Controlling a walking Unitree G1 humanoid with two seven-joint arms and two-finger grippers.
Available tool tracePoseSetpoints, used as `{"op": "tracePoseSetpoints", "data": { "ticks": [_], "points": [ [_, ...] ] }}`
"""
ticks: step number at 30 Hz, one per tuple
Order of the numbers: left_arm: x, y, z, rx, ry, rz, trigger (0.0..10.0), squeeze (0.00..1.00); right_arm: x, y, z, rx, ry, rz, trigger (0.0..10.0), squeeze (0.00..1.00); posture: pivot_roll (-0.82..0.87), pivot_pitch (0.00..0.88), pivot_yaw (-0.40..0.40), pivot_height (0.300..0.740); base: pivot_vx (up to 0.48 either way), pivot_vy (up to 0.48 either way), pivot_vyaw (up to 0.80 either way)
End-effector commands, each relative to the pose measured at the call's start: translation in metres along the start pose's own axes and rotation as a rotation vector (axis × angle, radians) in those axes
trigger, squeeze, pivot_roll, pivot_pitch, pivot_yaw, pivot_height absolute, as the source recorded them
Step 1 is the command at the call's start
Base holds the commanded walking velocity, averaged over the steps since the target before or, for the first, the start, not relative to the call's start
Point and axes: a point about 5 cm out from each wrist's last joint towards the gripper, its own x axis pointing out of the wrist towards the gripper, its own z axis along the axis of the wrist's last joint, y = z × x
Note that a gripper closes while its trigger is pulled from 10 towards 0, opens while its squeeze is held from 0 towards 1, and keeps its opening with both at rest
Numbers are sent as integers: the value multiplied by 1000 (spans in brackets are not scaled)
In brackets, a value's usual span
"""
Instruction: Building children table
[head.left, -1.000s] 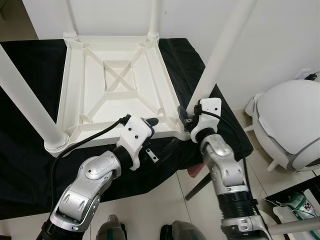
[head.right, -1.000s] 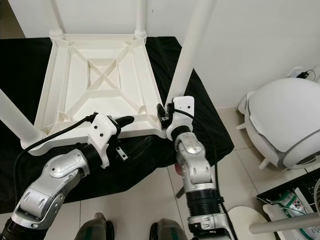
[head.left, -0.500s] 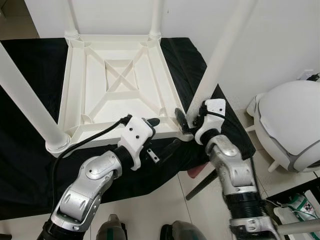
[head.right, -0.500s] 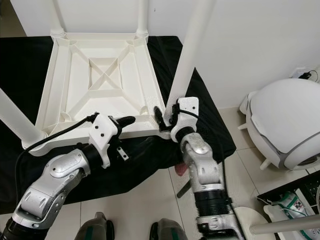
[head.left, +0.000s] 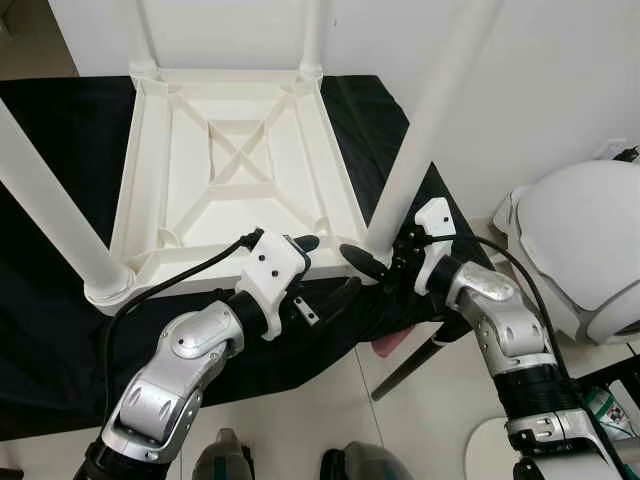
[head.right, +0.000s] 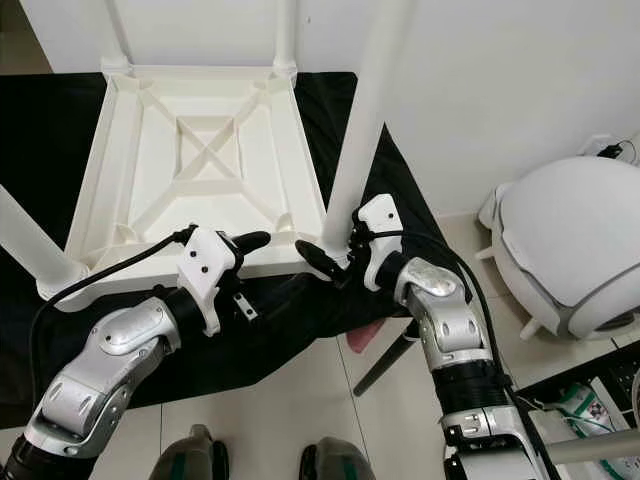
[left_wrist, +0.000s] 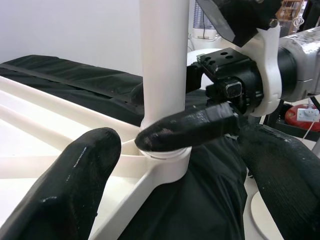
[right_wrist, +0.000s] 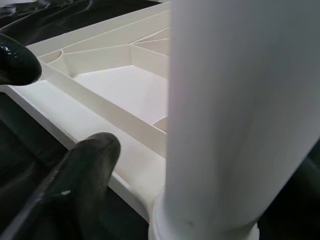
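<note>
Standing up—4 legs (head.left: 425, 130) on 1 tabletop (head.left: 240, 165).

You've got a plain white wall (head.left: 560, 70) ahead and off to the right of the right gripper (head.left: 375, 262), pale floor tiles (head.left: 320, 410) just below both grippers, a black cloth (head.left: 45, 330) spread under them, and a rounded white shell-shaped thing (head.left: 585, 240) sitting on the floor well out past the right arm

White plastic children's table (head.left: 240, 170) lies upside down on a black-draped bench (head.left: 50, 330), its four round legs (head.left: 425, 120) standing upright at the corners.
</note>
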Motion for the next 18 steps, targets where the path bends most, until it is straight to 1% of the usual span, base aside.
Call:
{"op": "tracePoseSetpoints", "data": {
  "ticks": [1, 2, 3, 7, 12, 14, 15, 16, 17, 18],
  "points": [
    [1, -2, 1, 3, 3, 0, 10000, 0, 4, 2, -4, -23, 22, 52, 4667, 0, 7, 0, -60, 740, 0, 0, 0],
    [1, -2, 1, 2, 1, 3, 10000, 0, 5, -2, -6, -29, 32, 56, 0, 0, 16, 4, -63, 740, 0, 0, 0],
    [1, -2, 2, 1, -1, 8, 10000, 0, 5, -5, -8, -21, 46, 51, 0, 0, 17, 12, -64, 740, 0, 0, 0],
    [0, -1, 3, -4, -3, 17, 10000, 0, 1, -11, -13, -5, 68, 49, 0, 0, 16, 20, -66, 740, 0, 0, 0],
    [0, -1, 3, -6, -5, 22, 10000, 0, -1, -12, -14, 2, 66, 47, 0, 0, 14, 25, -68, 740, 0, 0, 0],
    [0, -1, 3, -8, -7, 21, 10000, 0, -1, -11, -14, 6, 56, 25, 0, 0, 13, 26, -70, 740, 0, 0, 0],
    [1, -1, 3, -8, -7, 21, 10000, 0, -2, -12, -14, 7, 51, 14, 10000, 0, 15, 27, -72, 740, 0, 0, 0],
    [1, -1, 3, -8, -7, 21, 10000, 0, -2, -12, -14, 7, 51, 14, 10000, 0, 15, 27, -72, 740, 0, 0, 0],
    [0, -1, 3, -14, -10, 20, 10000, 0, -2, -12, -13, 38, 31, -78, 10000, 0, 6, 29, -71, 740, 0, 0, 0],
    [0, -1, 3, -14, -10, 20, 10000, 0, -2, -12, -13, 38, 31, -78, 10000, 0, 6, 29, -71, 740, 0, 0, 0]
  ]
}}
